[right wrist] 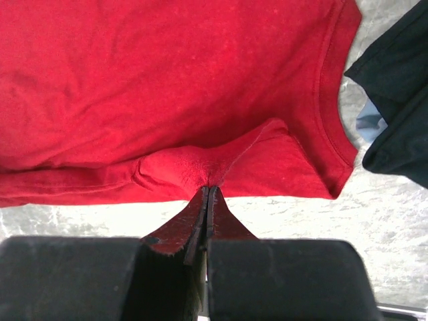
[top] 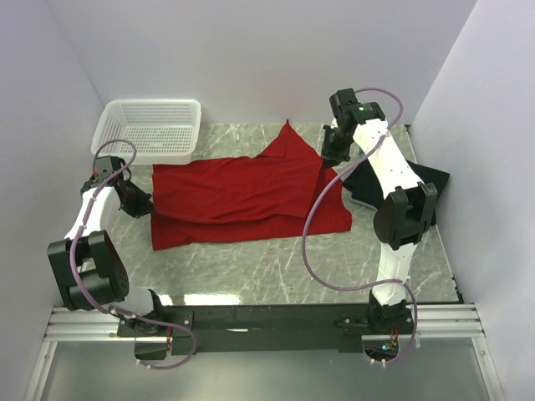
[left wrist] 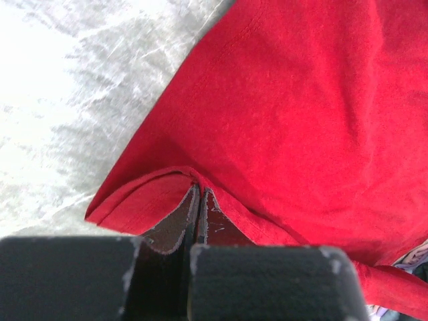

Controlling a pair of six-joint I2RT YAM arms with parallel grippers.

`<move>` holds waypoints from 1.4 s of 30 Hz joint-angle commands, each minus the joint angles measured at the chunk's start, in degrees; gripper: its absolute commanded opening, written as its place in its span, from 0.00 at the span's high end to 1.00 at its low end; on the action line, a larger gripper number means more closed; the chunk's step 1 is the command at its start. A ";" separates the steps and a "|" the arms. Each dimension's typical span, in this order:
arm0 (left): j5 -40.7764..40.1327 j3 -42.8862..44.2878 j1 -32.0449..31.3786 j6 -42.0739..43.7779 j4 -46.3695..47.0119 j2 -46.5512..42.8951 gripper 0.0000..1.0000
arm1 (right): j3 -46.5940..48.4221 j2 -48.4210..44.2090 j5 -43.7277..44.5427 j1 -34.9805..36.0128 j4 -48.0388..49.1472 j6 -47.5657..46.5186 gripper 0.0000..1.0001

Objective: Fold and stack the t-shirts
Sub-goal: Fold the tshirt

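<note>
Two grippers are clamped on the red t-shirt (top: 251, 196), which is spread across the middle of the marble table (top: 267, 267) with its long side running left to right. The left gripper (left wrist: 198, 195) is closed on the shirt's left edge, where a small pucker of red cloth is pinched between its jaws. The right gripper (right wrist: 208, 194) is pressed together on a fold of cloth near the neckline, at the shirt's right end. Close to it, a peak of fabric is pointed toward the far wall. A black t-shirt (right wrist: 401, 93) is seen just beside the collar, to the right. It is partly hidden under the right arm (top: 393, 180) in the overhead view — a light blue edge (right wrist: 370, 122) is shown beneath it. A white mesh basket (top: 150, 125) is set at the far left corner — near the red shirt's far edge, whether touching cannot be told.
</note>
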 commanded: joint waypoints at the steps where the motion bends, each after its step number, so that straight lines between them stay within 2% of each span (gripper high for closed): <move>1: 0.98 1.22 0.29 2.17 3.47 1.76 1.00 | 2.98 1.37 0.71 -0.57 0.48 -1.25 1.00; 10: 0.18 4.91 0.21 3.67 3.65 7.48 0.99 | 7.71 7.61 -0.87 -0.75 2.32 -2.39 1.00; 12: 0.18 5.44 0.21 3.76 3.57 8.00 0.96 | 9.65 9.19 -1.75 -0.66 2.59 -2.39 1.00; 13: 0.10 5.70 0.29 3.76 3.30 8.01 0.80 | 12.01 10.85 -2.19 -0.75 2.50 -2.13 1.00; 14: -0.08 6.05 0.21 3.76 3.21 7.75 0.70 | 13.42 11.74 -3.41 -0.84 2.24 -2.04 1.00; 15: -0.34 6.14 0.21 3.84 3.21 7.57 0.60 | 14.66 12.71 -4.12 -0.92 2.24 -1.96 0.95; 16: -0.43 6.32 0.21 3.93 3.04 7.22 0.42 | 16.76 14.02 -5.00 -0.93 2.15 -1.96 0.73; 18: -0.87 6.14 0.29 4.02 2.25 6.08 0.27 | 18.00 14.82 -7.37 -1.10 2.33 -1.96 0.60; 19: -1.13 5.62 0.21 4.11 1.81 5.64 0.24 | 17.49 14.30 -8.16 -1.19 3.28 -1.87 0.52; 21: -1.74 4.39 0.21 3.85 0.93 3.36 0.19 | 15.03 12.81 -9.31 -1.36 4.95 -1.96 0.46; 25: -1.93 -1.57 0.21 2.27 -0.12 -2.35 0.15 | 2.50 5.97 -8.52 -1.63 8.82 -2.13 0.42; 32: -4.65 -9.67 0.21 -0.20 -3.37 -9.12 0.13 | -21.87 -5.20 -7.91 -2.07 15.68 -1.34 0.44; 35: -6.05 -11.17 0.21 -0.46 -5.75 -10.36 0.16 | -29.35 -8.11 -7.82 -3.03 17.88 -0.99 0.46; 36: -6.58 -11.61 0.21 -0.81 -6.01 -10.80 0.20 | -31.98 -9.16 -7.73 -3.21 18.23 -0.90 0.47; 42: -10.45 -13.19 0.29 -3.18 -8.92 -12.47 0.35 | -36.57 -11.36 -5.89 -6.19 18.94 -1.43 0.48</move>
